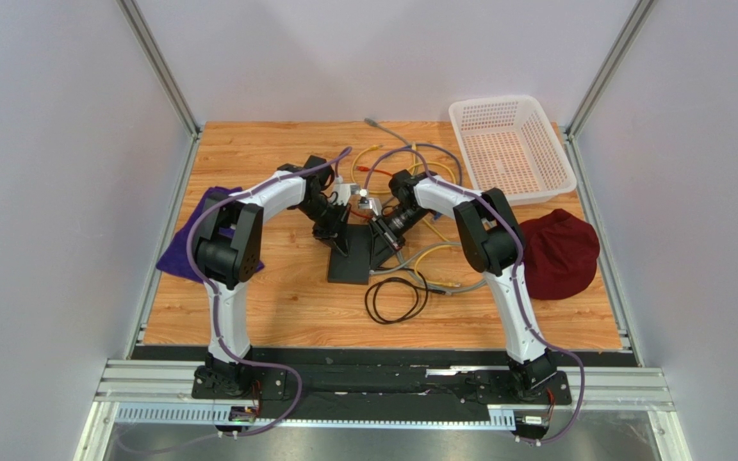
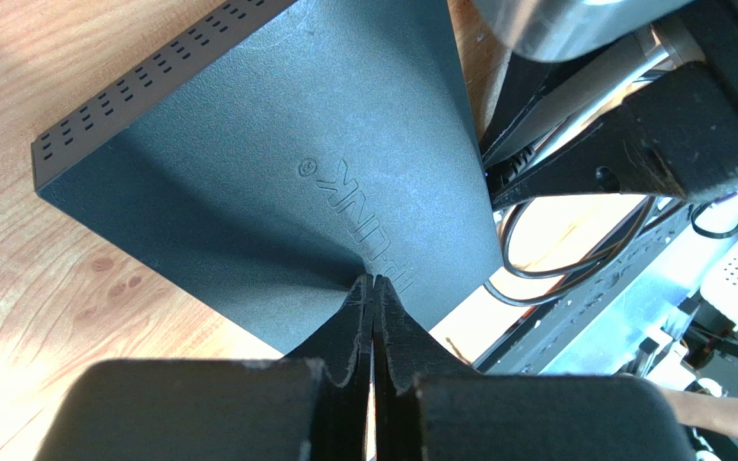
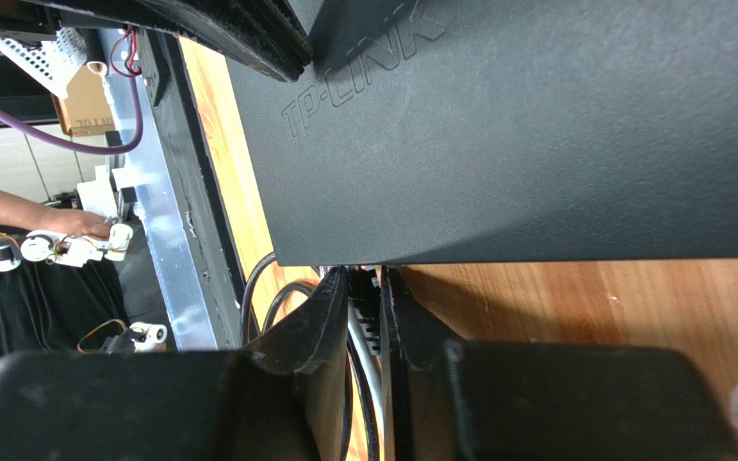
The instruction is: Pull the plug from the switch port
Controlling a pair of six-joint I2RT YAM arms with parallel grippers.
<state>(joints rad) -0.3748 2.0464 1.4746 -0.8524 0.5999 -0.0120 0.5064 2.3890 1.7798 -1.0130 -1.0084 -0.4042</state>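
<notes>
A purple cloth (image 1: 182, 252) lies at the left edge of the wooden table (image 1: 277, 307), partly under the left arm. The left gripper (image 2: 374, 283) is closed tight, its two fingers pressed together with nothing between them, and their tips rest on the top face of the switch (image 1: 352, 261). The flat black box sits in the middle of the table, between the two grippers.

At its right-hand edge the right gripper (image 3: 365, 288) reaches in low. Its fingers stand only a narrow gap apart, on either side of the plug (image 3: 367, 300) at the rim of the box. A grey cable (image 3: 361, 384) runs back from the plug between the fingers. Whether the fingers already press on the plug cannot be told, and the socket itself is hidden under the edge.

A loop of black cable (image 1: 394, 300) lies just in front of the box, with a yellow cable (image 1: 431, 254) trailing to its right. A white basket (image 1: 498, 101) stands at the far right corner. A dark red cloth (image 1: 561, 252) is bunched near the right edge
</notes>
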